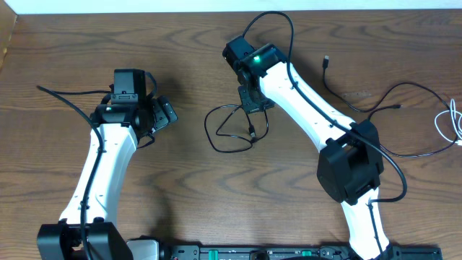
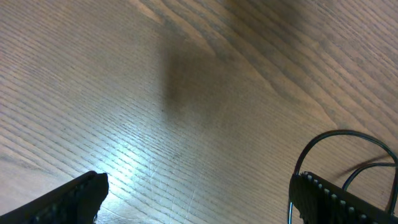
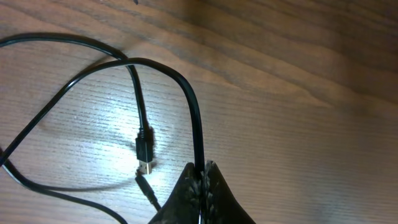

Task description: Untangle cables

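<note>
Right jaws pinch the thin, glossy black cable (image 3: 196, 118); left jaws gape over grained wooden table (image 2: 186, 93).

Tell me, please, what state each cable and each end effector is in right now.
Black cable: gripped, looping loosely on the table, one plug end lying free.
White cable: coiled at the overhead view's right edge, apart from the black loop, untouched.
Left end effector: open, empty.
Right end effector: shut on the black cable.
</note>
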